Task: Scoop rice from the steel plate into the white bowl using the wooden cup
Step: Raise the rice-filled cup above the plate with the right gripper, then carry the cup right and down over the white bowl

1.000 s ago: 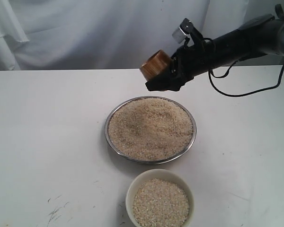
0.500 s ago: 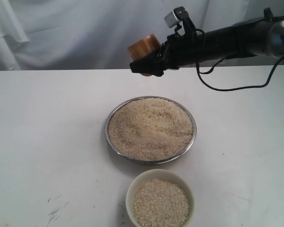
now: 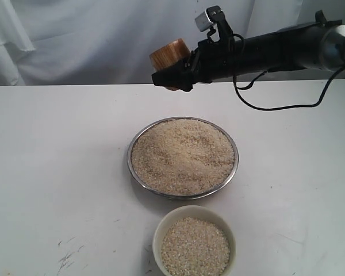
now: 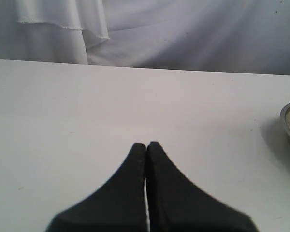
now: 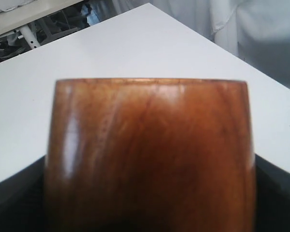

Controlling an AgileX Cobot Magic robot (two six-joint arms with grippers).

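1. Two dishes sit on the white table (image 3: 57, 172): the steel plate (image 3: 130, 164), heaped with rice (image 3: 183, 154), and the white bowl (image 3: 157, 237) just beside the plate's near edge, also filled with grains close to its rim.
2. The right gripper (image 3: 171, 79) hangs in the air over the table's far side, beyond the plate's far rim and well apart from it. Its jaws are clamped on the wooden cup (image 3: 169, 54).
3. The cup is tilted in the exterior view. The right wrist view shows only its polished outer wall, so whether it holds anything cannot be told.
4. The left gripper (image 4: 146, 146) is over the table, jaws pressed together with nothing between them. The plate's rim shows at the edge of its view.
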